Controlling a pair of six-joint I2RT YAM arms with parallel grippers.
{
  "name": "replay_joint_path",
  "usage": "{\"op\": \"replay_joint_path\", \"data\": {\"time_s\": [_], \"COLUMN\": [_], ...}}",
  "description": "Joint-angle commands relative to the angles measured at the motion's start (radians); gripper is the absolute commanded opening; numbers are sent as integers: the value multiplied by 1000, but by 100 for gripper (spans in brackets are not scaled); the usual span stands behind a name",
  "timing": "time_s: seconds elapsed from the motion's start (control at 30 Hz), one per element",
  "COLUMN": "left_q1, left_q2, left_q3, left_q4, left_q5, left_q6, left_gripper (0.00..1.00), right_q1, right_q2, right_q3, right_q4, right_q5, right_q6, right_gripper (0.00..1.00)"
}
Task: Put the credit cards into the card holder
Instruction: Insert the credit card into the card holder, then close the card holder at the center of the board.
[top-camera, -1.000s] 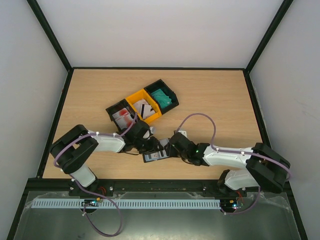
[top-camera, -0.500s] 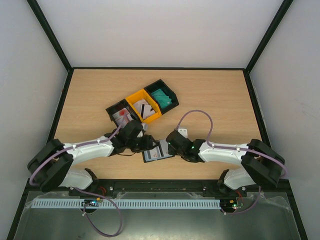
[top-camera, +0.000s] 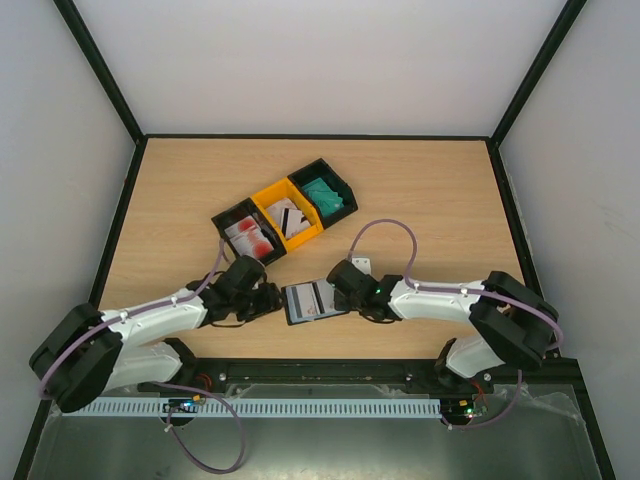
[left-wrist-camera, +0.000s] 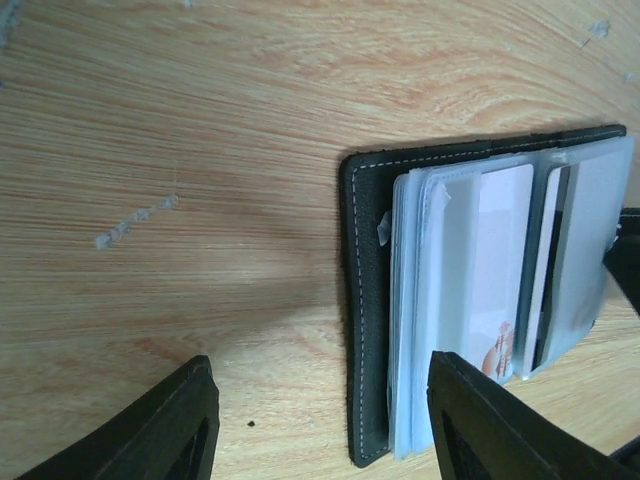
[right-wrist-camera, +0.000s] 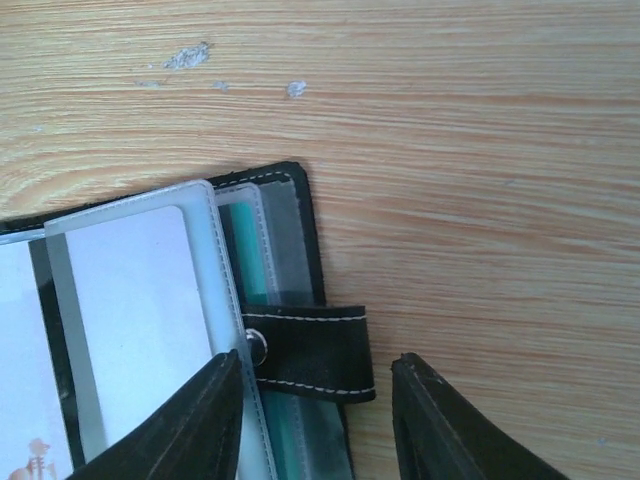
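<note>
The card holder (top-camera: 313, 300) lies open on the table between my two grippers, its clear sleeves fanned out. In the left wrist view its black stitched edge (left-wrist-camera: 365, 300) and a white card with a reddish print (left-wrist-camera: 495, 260) in a sleeve show. My left gripper (top-camera: 274, 298) (left-wrist-camera: 330, 430) is open and empty at the holder's left edge. My right gripper (top-camera: 341, 289) (right-wrist-camera: 320, 420) is open, its fingers either side of the closure tab (right-wrist-camera: 310, 350). A teal card (right-wrist-camera: 255, 265) and a white card (right-wrist-camera: 130, 300) sit in sleeves.
Three joined bins stand behind the holder: a black one (top-camera: 229, 219) with red-and-white cards (top-camera: 248, 235), a yellow one (top-camera: 270, 196) with white dark-striped cards (top-camera: 291, 217), and a black one (top-camera: 318, 167) with teal cards (top-camera: 323, 192). A small white piece (top-camera: 362, 266) sits on the right wrist.
My left arm has drawn back to the left, off the holder. The holder's sleeves now show fully. My right gripper has stayed at the holder's right edge.
</note>
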Motion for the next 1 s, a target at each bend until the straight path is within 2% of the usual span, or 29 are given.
{"op": "replay_joint_path", "data": {"time_s": [0.0, 0.17, 0.27, 0.5, 0.67, 0.97], "left_q1": [16, 20, 22, 22, 25, 28], "left_q2": [-3, 11, 39, 94, 119, 168], "left_q3": [-45, -51, -51, -56, -67, -73], "left_q4": [40, 69, 74, 117, 117, 156], "left_q5": [74, 100, 107, 138, 87, 92], "left_q6": [-36, -59, -60, -55, -41, -27], "left_gripper": [60, 63, 62, 57, 52, 42], "right_q1": [-2, -45, -78, -116, -135, -137], "right_q2": [-21, -129, -138, -85, -71, -97], "right_q3": [-9, -127, -178, -235, -270, -301], "right_q4": [26, 154, 222, 353, 517, 699], "right_q5": [-54, -138, -209, -370, -543, -654], "right_q6": [1, 74, 94, 104, 126, 207], "right_gripper": [42, 52, 55, 56, 56, 56]}}
